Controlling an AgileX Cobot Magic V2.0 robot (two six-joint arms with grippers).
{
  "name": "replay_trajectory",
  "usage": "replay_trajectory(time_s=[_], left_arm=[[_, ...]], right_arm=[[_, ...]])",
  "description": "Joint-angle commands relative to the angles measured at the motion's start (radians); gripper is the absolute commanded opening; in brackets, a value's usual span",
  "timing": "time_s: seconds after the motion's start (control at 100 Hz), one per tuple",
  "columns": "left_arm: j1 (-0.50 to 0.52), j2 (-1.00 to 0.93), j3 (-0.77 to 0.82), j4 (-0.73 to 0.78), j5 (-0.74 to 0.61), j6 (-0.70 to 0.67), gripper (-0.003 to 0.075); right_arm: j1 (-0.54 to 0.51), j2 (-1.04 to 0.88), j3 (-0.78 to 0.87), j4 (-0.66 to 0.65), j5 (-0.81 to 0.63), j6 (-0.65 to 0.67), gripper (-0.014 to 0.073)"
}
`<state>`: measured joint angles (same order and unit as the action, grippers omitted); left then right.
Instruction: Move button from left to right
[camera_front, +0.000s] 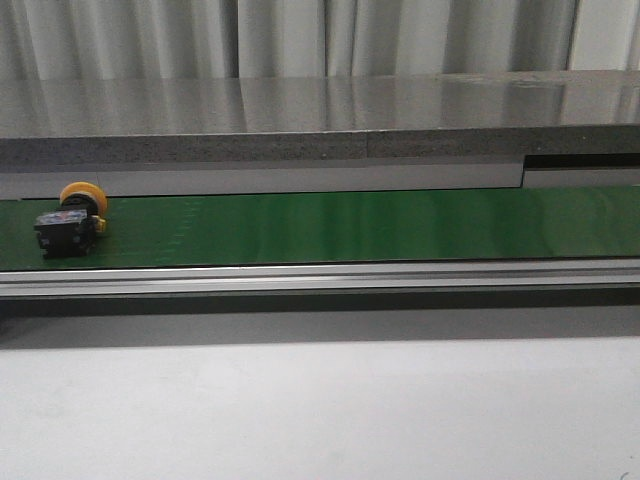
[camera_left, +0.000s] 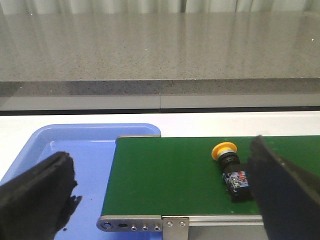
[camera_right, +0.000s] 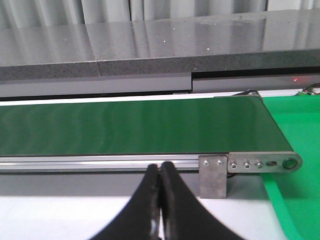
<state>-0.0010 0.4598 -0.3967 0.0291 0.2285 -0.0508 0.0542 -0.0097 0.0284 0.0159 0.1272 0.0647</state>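
The button (camera_front: 72, 217) lies on its side at the far left of the green conveyor belt (camera_front: 350, 225), yellow mushroom head toward the back, black body toward the front. In the left wrist view the button (camera_left: 231, 168) lies on the belt just inside my right-hand finger. My left gripper (camera_left: 165, 192) is open wide and empty, its fingers (camera_left: 37, 195) spread over the belt's left end. My right gripper (camera_right: 160, 172) is shut and empty, in front of the belt's right end. Neither gripper shows in the front view.
A blue tray (camera_left: 65, 150) sits past the belt's left end. A green tray (camera_right: 295, 115) sits past the belt's right end. The belt has a silver front rail (camera_front: 320, 278) and a grey stone counter (camera_front: 320, 110) behind it. A white table top (camera_front: 320, 410) lies in front.
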Motion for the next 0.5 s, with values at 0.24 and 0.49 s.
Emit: replay_trajectory(time_s=[0.24,0.49], left_arm=[[-0.008,-0.144,0.101,-0.011,-0.088,-0.004,0.0658],[-0.008,-0.144,0.106,-0.011,-0.089,-0.004,0.0658]], right_arm=[[-0.007,-0.02,-0.018,-0.01,-0.086,-0.003,-0.0067],[-0.007,-0.02,-0.018,-0.01,-0.086,-0.003,-0.0067]])
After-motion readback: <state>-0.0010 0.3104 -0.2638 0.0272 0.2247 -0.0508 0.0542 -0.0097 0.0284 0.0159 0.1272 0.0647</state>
